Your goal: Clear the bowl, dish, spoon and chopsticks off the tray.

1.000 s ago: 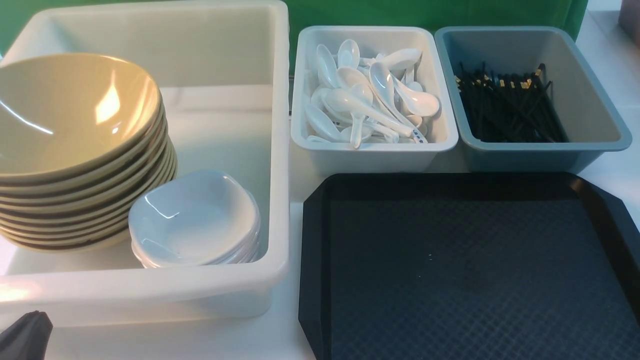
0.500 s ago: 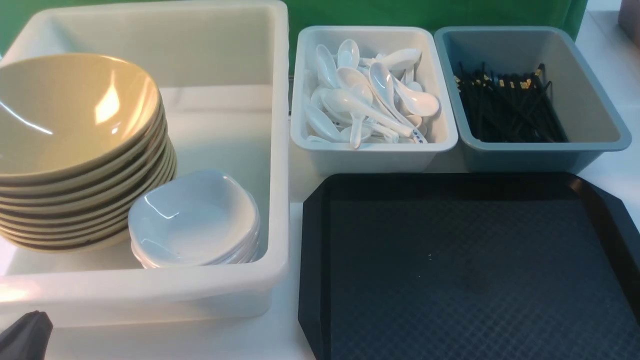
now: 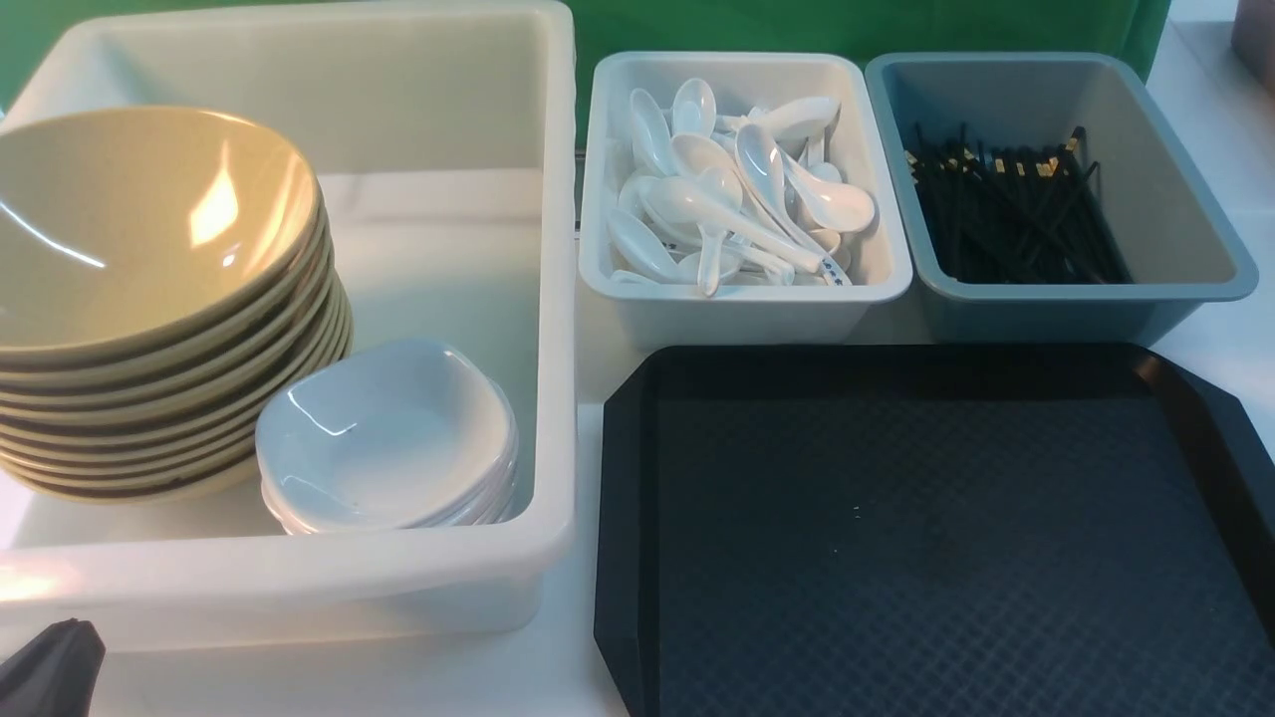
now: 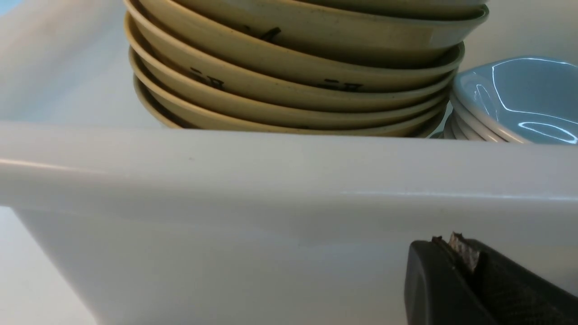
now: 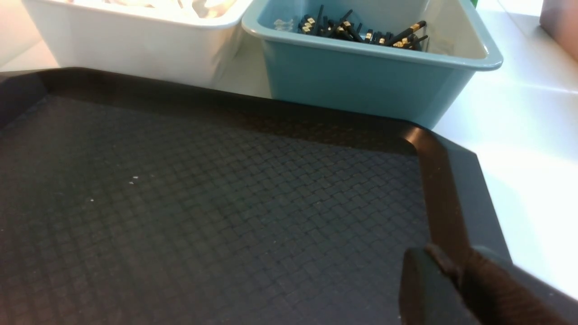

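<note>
Front view: open space over tray; spoon tub, chopstick bin wall far side.

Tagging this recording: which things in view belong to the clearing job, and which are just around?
Job:
- black tray
- bowls, dishes, spoons, chopsticks
- their containers, probably the destinations

Just around:
- green backdrop
- brownish object, far right, partly cut off

One black tray, two white tubs (one large, one small), one grey-blue bin.
</note>
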You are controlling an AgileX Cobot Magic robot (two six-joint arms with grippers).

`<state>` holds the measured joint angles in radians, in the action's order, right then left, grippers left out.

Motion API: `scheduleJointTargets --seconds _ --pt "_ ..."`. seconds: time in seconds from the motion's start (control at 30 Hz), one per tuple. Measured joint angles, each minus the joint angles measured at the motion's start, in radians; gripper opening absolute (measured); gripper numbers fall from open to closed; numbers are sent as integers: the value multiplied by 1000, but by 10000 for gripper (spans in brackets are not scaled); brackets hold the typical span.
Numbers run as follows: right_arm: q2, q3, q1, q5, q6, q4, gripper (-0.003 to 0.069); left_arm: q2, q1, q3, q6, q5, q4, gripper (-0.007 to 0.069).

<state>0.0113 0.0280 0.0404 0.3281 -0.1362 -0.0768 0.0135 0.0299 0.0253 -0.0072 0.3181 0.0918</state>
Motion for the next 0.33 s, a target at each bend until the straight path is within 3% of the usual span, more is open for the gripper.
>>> scheduleJointTargets --seconds 0.33 --pt "0 0 0 0 0 0 169 0 0 0 -5 0 0 -8"
